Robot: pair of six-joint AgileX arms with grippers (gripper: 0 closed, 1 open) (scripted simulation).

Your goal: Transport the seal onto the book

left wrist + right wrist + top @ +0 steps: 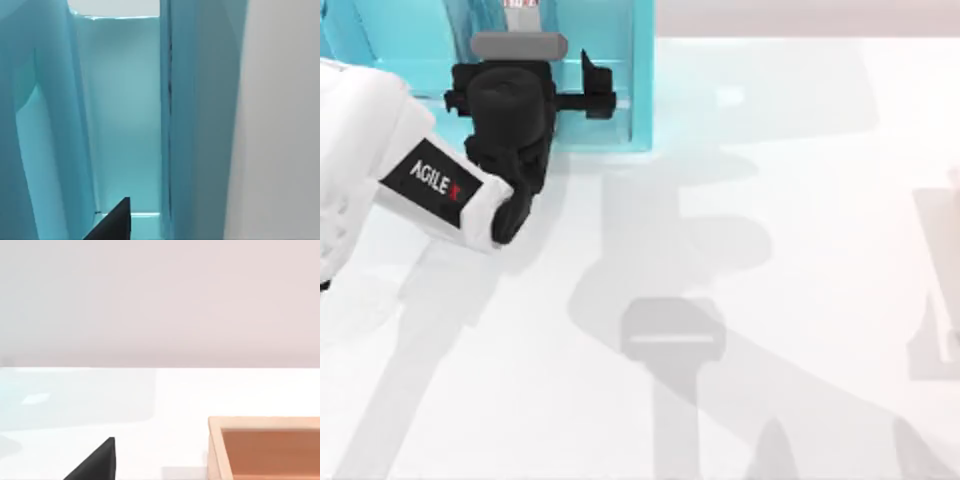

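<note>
Left arm: white AgileX arm reaching in from the top view's left, its black wrist over the front edge of the teal shelf unit (620,90).
Left gripper (592,85): at the shelf unit's front right corner; from above one dark finger shows on a crossbar, and whether the gripper is open, closed or holding anything cannot be told.
Left wrist view: the teal compartment walls (125,115) stand close ahead of the gripper, one upright divider just beside it, and a dark fingertip (112,225) shows at the frame's lower edge.
Seal: not found near the gripper; its place cannot be told.
Book: a whitish strip with red marks (521,4) lies beyond the wrist, inside the shelf unit; whether it is the book's spine cannot be told.
Right gripper: a dark fingertip (95,462) shows over the white worktop (150,400); open or closed cannot be told.
Wooden box (265,445): open-topped, on the worktop near the right gripper.
</note>
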